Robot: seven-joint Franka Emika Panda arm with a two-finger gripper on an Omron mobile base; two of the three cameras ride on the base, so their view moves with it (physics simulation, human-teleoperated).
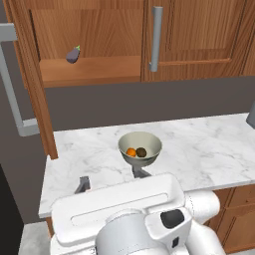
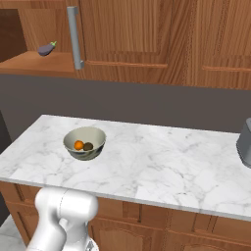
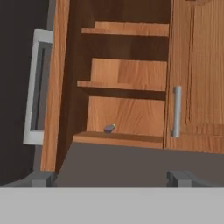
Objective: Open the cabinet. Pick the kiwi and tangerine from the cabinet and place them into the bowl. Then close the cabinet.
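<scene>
Closing the cabinet (image 1: 89, 40) remains: kiwi (image 1: 141, 152) and tangerine (image 1: 131, 152) sit in the bowl (image 1: 149, 140) near the worktop's (image 1: 209, 144) left edge. Jaws (image 3: 111, 178) fully open, empty; push the swung-out left door (image 1: 35, 89) from its outer face, clear of the bowl.

Small purple eggplant (image 1: 73, 55) with a green stem lying on a wooden shelf to the upper left, white marble worktop (image 1: 209, 144) with grey veining, brown lower cabinets (image 2: 147, 230) beneath it, dark grey wall (image 2: 147, 105) behind, dark grey object (image 2: 244, 142) at the worktop's far right edge
</scene>
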